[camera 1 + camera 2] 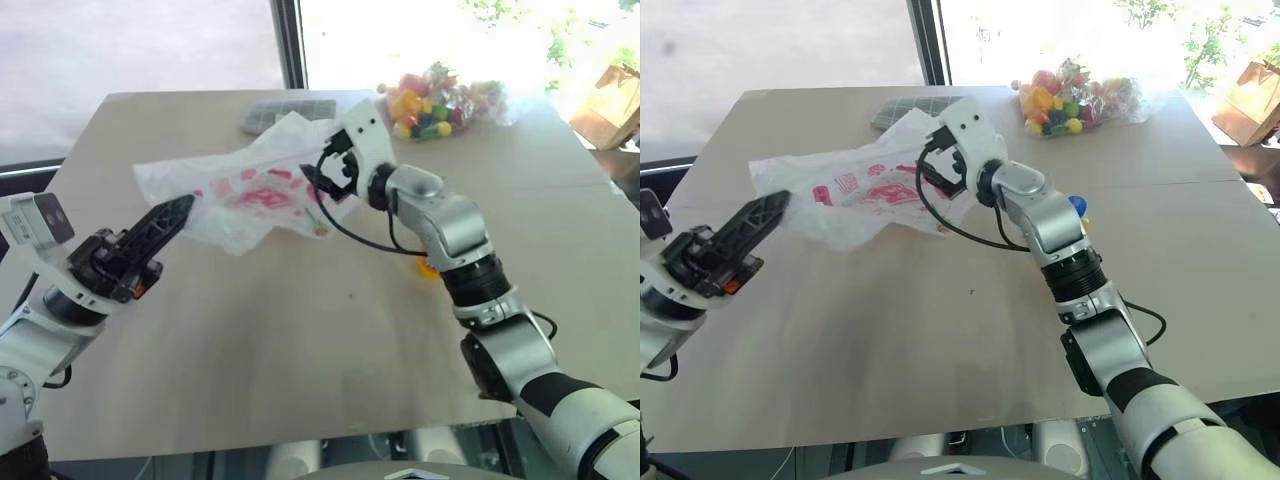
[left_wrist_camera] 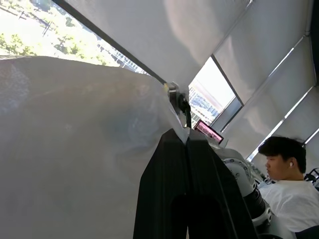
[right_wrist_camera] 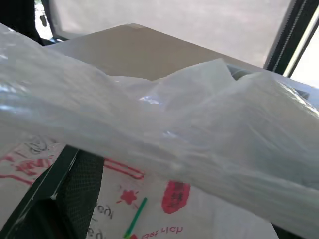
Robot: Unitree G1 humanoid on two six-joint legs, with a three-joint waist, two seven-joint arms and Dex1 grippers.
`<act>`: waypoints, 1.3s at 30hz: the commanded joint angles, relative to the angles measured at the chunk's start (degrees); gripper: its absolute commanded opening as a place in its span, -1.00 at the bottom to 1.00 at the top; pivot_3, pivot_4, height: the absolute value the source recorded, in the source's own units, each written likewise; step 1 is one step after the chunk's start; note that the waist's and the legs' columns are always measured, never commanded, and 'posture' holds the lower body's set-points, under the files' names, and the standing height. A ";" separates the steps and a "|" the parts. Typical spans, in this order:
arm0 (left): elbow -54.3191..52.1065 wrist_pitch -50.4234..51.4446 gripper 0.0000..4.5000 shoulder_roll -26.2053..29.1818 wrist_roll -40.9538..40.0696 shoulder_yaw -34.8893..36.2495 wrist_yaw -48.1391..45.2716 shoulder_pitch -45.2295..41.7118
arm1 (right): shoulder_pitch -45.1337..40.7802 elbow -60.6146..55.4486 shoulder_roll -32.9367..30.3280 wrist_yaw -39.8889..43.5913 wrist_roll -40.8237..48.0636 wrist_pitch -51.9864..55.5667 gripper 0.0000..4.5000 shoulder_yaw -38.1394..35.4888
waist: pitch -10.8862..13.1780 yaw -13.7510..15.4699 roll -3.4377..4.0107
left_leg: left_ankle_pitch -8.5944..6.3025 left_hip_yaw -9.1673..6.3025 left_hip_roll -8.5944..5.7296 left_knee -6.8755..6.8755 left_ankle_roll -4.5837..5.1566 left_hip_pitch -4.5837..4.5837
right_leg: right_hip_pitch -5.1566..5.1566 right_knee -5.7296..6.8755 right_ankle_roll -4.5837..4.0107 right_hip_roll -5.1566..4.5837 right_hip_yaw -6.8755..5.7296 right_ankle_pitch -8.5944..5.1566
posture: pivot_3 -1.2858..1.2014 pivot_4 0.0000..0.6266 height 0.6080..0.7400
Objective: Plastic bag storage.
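The plastic bag (image 1: pixel 250 195), thin, white and crinkly with red print, hangs stretched above the far middle of the table (image 1: pixel 300 330). My left gripper (image 1: pixel 183 207) is shut, its black tips pinching the bag's left end; in the left wrist view the film drapes past the closed fingers (image 2: pixel 169 174). My right gripper (image 1: pixel 322 180) is at the bag's right end with its jaws wide open. In the right wrist view one finger (image 3: pixel 75 184) stands far to one side and bag film (image 3: pixel 164 124) lies across the gap.
A clear bag of colourful sweets (image 1: pixel 435 100) sits at the table's far right. A flat grey gridded object (image 1: pixel 285 112) lies behind the plastic bag. A small orange thing (image 1: pixel 428 268) shows beside my right forearm. A person (image 2: pixel 289 184) sits off to the side.
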 commanded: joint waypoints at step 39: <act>-1.13 4.99 -1.00 -2.01 3.99 -6.22 -1.87 -3.31 | 29.14 -26.94 -47.13 28.77 38.59 18.36 0.96 -23.54 | 0.33 0.89 -0.08 | -0.03 0.13 0.09 -0.02 0.10 0.10 | 0.10 -0.14 0.05 0.25 0.20 -0.01 | 0.03 -0.52 1.00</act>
